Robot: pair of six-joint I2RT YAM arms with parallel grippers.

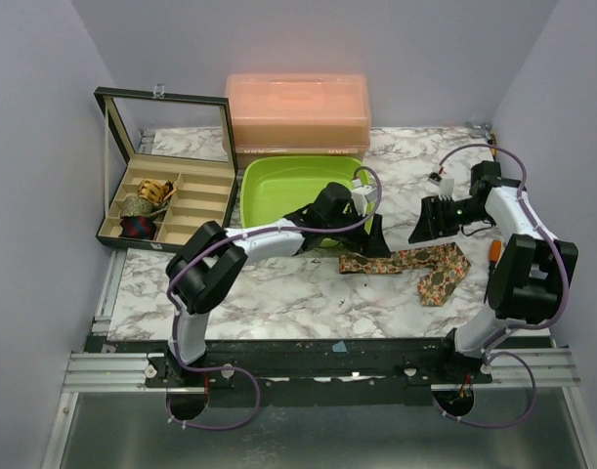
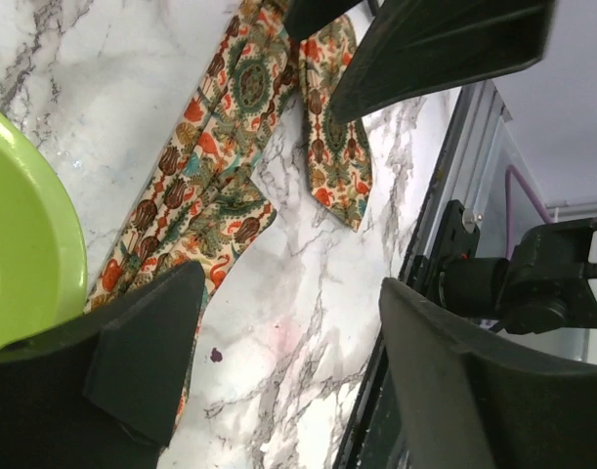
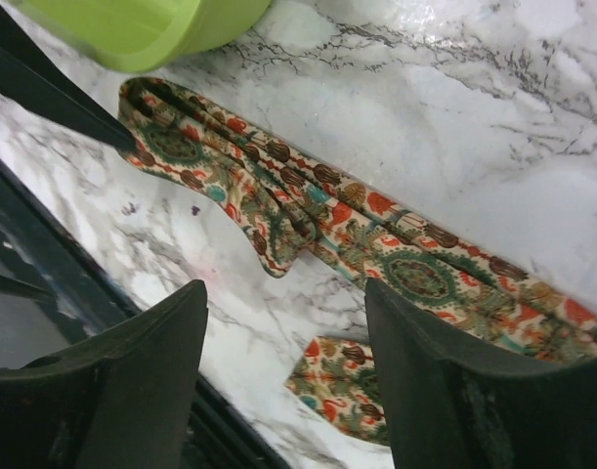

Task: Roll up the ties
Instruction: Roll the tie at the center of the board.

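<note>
One floral tie [image 1: 407, 262] in orange, red, cream and green lies flat on the marble table, right of centre. Its narrow end is folded over at the left [image 1: 357, 264] and its wide tip [image 1: 439, 285] points toward the near edge. My left gripper [image 1: 372, 244] stands open just above the folded end with nothing between its fingers. The left wrist view shows the tie [image 2: 230, 166] beyond the open left gripper [image 2: 288, 362]. My right gripper [image 1: 427, 223] hovers open above the tie's middle; the tie [image 3: 308, 195] lies below the right gripper [image 3: 288, 381].
The lime-green tray [image 1: 269, 186] sits behind the left gripper, close to the tie's folded end. A peach plastic box [image 1: 298, 112] stands at the back. An open black compartment case [image 1: 195, 210] at the left holds rolled ties [image 1: 142, 205]. The table's near rail [image 1: 308, 344] runs along the front.
</note>
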